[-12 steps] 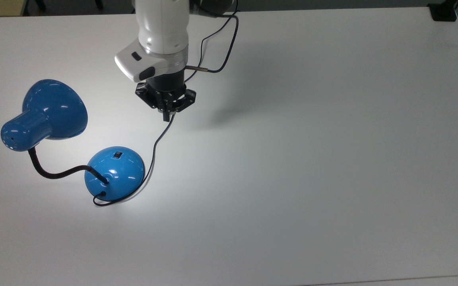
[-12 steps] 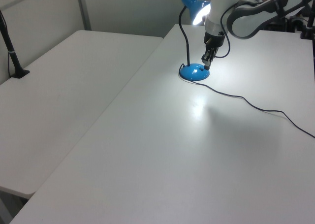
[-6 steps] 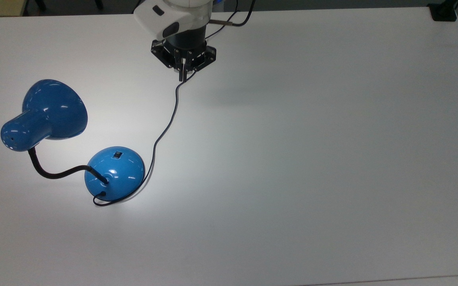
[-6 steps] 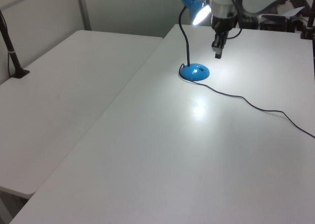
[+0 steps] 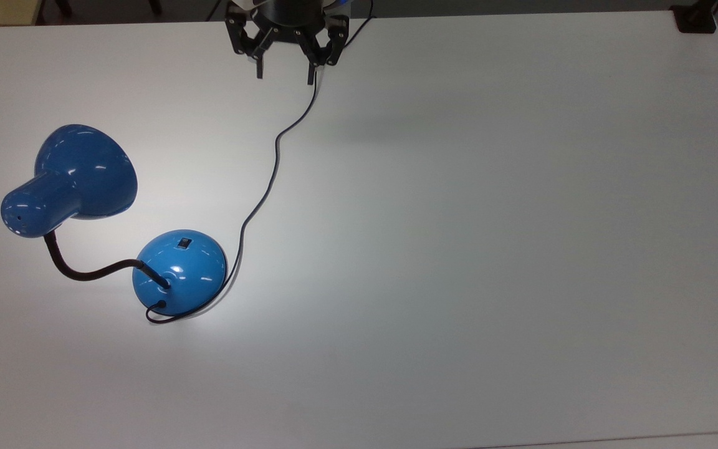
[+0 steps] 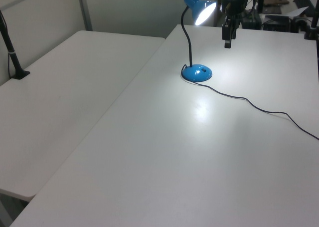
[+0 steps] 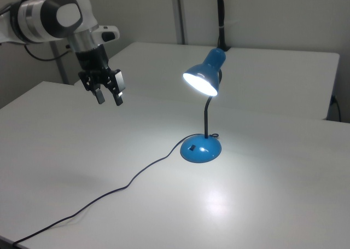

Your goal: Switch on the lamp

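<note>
Lamp (image 7: 203,98) is lit; I see a bright patch on the table (image 7: 262,205) in front of its base (image 7: 200,149). Base stands near the top view's lower left, switch (image 5: 184,242) on its dome, shade (image 5: 78,174) tipped up-left of it. Gripper (image 5: 285,73) hangs above the table at the top view's upper edge, well apart from the lamp, fingers spread wide, holding nothing. Cord (image 5: 265,193) runs from the base toward it.

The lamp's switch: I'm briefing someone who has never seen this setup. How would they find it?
On the white table stands a lit blue lamp, shade on a black gooseneck. Follow the neck down to the round blue base. The switch is the small black rectangle on the dome, opposite the neck, the only dark mark on the glossy blue.
</note>
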Robot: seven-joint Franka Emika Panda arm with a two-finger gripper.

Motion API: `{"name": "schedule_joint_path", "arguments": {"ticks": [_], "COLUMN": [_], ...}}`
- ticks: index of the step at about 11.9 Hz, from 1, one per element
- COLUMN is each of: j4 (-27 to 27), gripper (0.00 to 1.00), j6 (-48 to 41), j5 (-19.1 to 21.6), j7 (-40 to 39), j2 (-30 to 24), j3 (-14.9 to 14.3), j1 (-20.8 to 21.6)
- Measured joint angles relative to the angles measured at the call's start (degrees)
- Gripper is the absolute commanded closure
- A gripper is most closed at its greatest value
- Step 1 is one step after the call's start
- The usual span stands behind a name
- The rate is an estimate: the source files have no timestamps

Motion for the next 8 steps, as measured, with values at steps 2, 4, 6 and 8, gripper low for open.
{"name": "schedule_joint_path", "arguments": {"ticks": [2, 4, 6, 8], "j4": [1.53, 2.21, 2.67, 2.71], "gripper": [0.0, 0.0, 0.0, 0.0], "j6": [-2.51, -3.26, -3.39, -3.43], "j5": [0.0, 0.12, 0.47, 0.5], "j7": [-0.1, -0.1, -0.1, -0.1], "j2": [-0.01, -0.11, -0.55, -0.88], "j3": [-0.16, -0.36, -0.64, -0.68], "j1": [-0.09, -0.13, -0.2, -0.2]}}
